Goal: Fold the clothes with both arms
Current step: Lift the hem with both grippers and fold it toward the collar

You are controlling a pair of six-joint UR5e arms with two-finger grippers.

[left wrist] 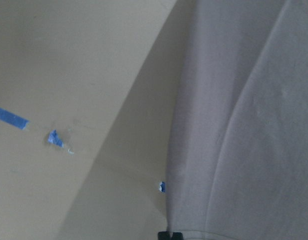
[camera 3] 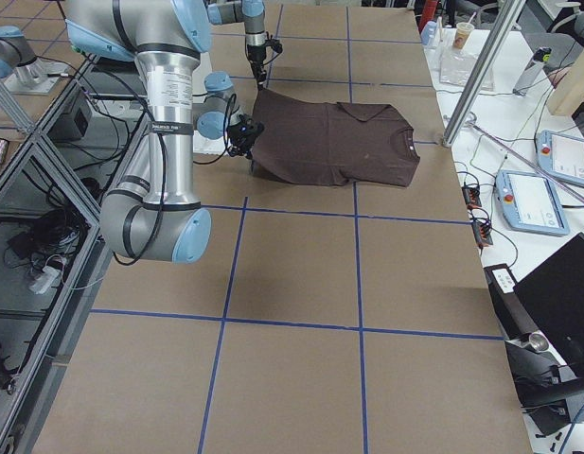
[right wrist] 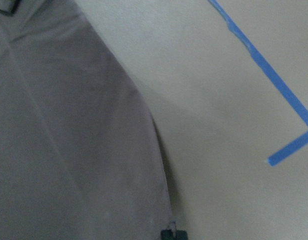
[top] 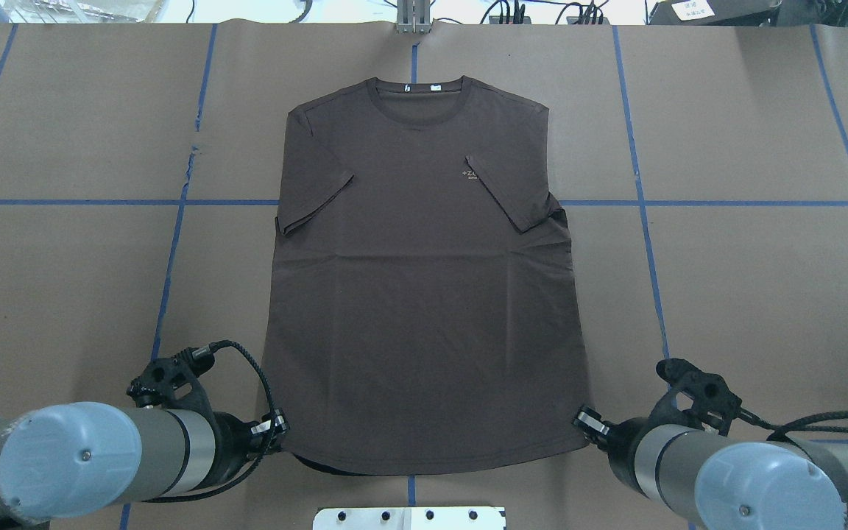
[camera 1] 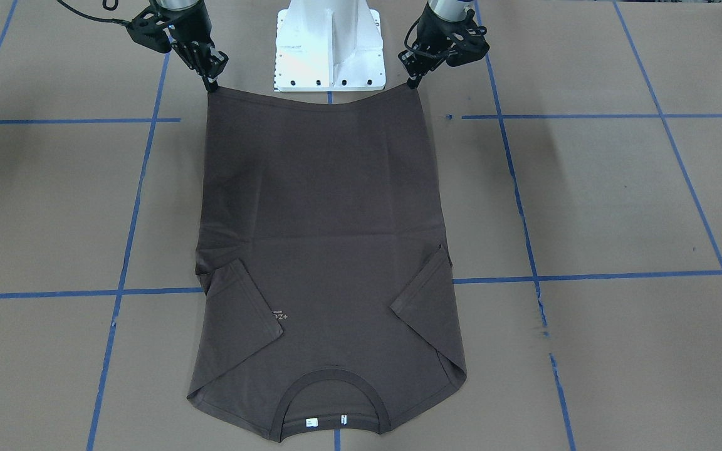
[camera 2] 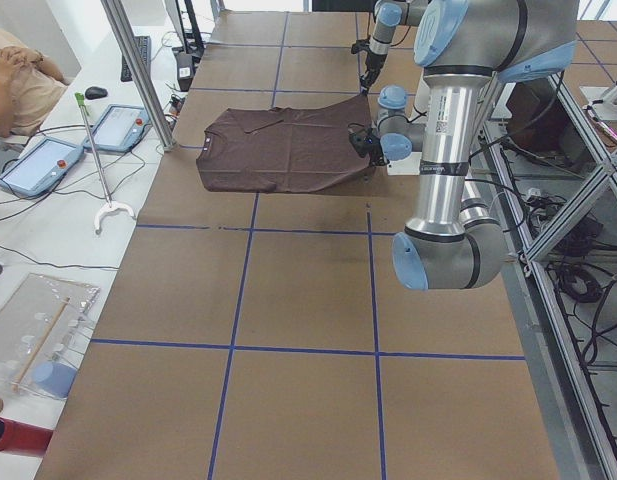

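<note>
The dark grey-brown short-sleeved cotton T-shirt (top: pixel 424 294) is laid flat on the brown paper-covered table (top: pixel 748 294), sleeves tucked in. Its hem corners are pinched by the black left gripper (top: pixel 277 428) and black right gripper (top: pixel 584 422). Next, probably, the hem gets lifted and carried evenly toward the ribbed collar (top: pixel 419 94).

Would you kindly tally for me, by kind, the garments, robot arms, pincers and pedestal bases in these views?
T-shirt: 1
Robot arms: 2 (left arm, right arm)
Pincers: 2 (left pincer, right pincer), each pinching a hem corner
White pedestal base: 1
Total: 6
</note>
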